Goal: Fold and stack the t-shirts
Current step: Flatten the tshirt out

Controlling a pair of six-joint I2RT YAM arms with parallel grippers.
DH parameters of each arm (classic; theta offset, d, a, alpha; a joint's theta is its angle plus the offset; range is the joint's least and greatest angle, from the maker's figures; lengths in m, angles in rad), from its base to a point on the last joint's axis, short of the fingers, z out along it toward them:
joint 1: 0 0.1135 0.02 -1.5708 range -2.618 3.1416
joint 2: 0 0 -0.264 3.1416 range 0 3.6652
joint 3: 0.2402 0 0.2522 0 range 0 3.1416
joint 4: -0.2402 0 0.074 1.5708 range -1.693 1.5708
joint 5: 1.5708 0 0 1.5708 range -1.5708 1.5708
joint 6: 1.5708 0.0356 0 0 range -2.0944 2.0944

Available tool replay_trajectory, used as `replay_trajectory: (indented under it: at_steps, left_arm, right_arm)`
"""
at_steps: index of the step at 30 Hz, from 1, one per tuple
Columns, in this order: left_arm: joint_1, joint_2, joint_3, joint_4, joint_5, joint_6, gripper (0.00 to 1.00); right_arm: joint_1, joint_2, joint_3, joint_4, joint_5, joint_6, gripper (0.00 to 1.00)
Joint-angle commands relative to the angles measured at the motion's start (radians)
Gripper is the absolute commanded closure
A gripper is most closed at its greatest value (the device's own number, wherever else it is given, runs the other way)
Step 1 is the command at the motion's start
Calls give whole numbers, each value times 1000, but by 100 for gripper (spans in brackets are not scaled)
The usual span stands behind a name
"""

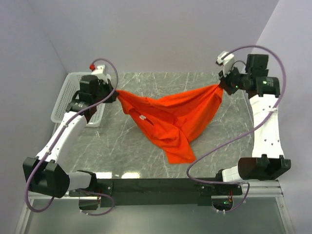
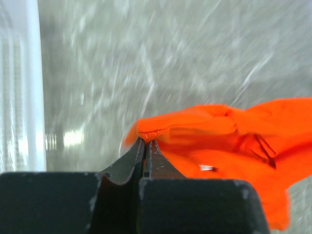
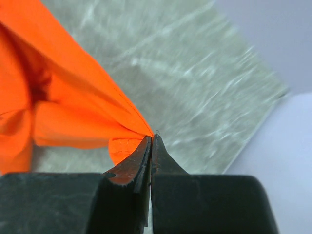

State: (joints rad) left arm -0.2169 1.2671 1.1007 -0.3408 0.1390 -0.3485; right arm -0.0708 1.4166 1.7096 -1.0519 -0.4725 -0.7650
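The plain bright orange-red short-sleeved cloth t-shirt [image 1: 170,117] hung stretched between the two arms over the far half of the grey marble-patterned table [image 1: 122,146]. One corner of the cloth was pulled toward the far left corner of the table and another toward the far right corner. The middle sagged in a wide V, and its lowest fold trailed toward the near edge, close to the centre. Whether that lowest fold rested on the table surface could not be told from above.

The left gripper [image 1: 115,92] was clamped on the left corner of the t-shirt. In the left wrist view, which was blurred, the two dark fingers met at their tips with a bunched bit of orange cloth [image 2: 234,141] pinched between them [image 2: 146,142]. A small white neck label [image 2: 207,168] showed on the cloth just past the fingers; from above it sat on the left part of the sagging fabric [image 1: 142,117].

The right gripper [image 1: 222,87] was likewise closed on the right corner. In the right wrist view the fingertips [image 3: 152,137] pressed together on a gathered point of the t-shirt [image 3: 73,112], and taut folds fanned away from it to the left.

A white plastic mesh basket [image 1: 66,97] stood at the far left corner of the table, beside the left arm and apart from the cloth.
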Motion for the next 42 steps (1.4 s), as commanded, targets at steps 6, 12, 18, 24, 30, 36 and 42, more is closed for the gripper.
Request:
replay_trajectory:
  at_steps: [6, 12, 18, 24, 30, 36, 42]
  left_arm:
    - [7, -136, 241, 207, 48, 43, 99]
    - [7, -253, 320, 295, -81, 74, 99]
    - [7, -301, 324, 279, -272, 161, 99]
    - [7, -307, 337, 286, -141, 141, 99]
    - [7, -337, 399, 306, -72, 118, 99]
    - [7, -325, 400, 330, -82, 92, 99]
    - [7, -224, 280, 385, -69, 39, 99]
  right_arm:
    - [-40, -65, 347, 76, -103, 148, 100]
    - [-136, -119, 508, 251, -12, 314, 100]
    - [-308, -100, 576, 308, -32, 409, 100]
    - [-334, -177, 493, 291, -235, 369, 100]
    - [-357, -211, 557, 325, -235, 429, 100]
    - [-365, -215, 489, 369, -235, 481, 100]
    - [-362, -223, 159, 429, -282, 480, 100]
